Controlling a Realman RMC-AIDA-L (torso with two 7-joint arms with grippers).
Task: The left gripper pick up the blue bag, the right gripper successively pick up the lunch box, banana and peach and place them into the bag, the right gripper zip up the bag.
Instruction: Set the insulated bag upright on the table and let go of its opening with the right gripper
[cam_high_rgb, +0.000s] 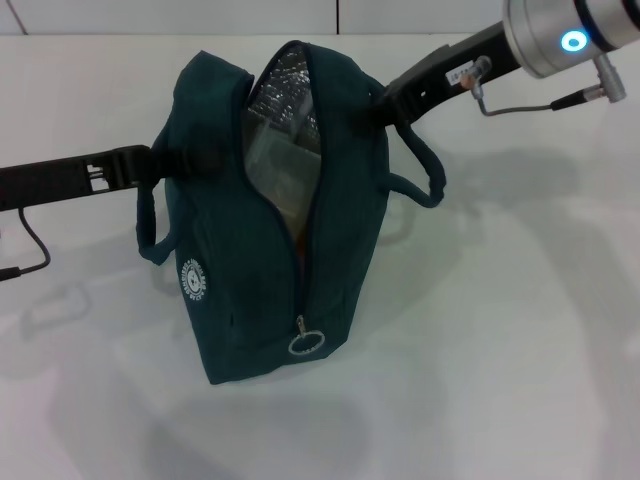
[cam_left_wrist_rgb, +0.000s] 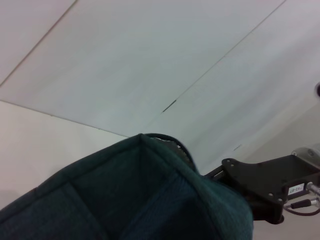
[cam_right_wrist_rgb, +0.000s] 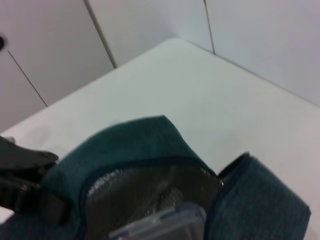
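The blue bag (cam_high_rgb: 270, 250) stands on the white table with its top zip open and silver lining showing. The ring zipper pull (cam_high_rgb: 305, 343) hangs at the near end. The lunch box (cam_high_rgb: 272, 150) lies inside the opening and also shows in the right wrist view (cam_right_wrist_rgb: 167, 222). An orange-brown patch (cam_high_rgb: 289, 212) shows deeper in the slit; I cannot tell what it is. The peach is out of view. My left gripper (cam_high_rgb: 150, 165) is shut on the bag's left side by its handle. My right gripper (cam_high_rgb: 382, 100) is against the bag's upper right edge.
The bag's loop handles hang down on the left (cam_high_rgb: 148, 235) and the right (cam_high_rgb: 425, 175). The white table (cam_high_rgb: 520, 330) lies bare around the bag, with a wall behind it. A cable (cam_high_rgb: 30, 250) trails from the left arm.
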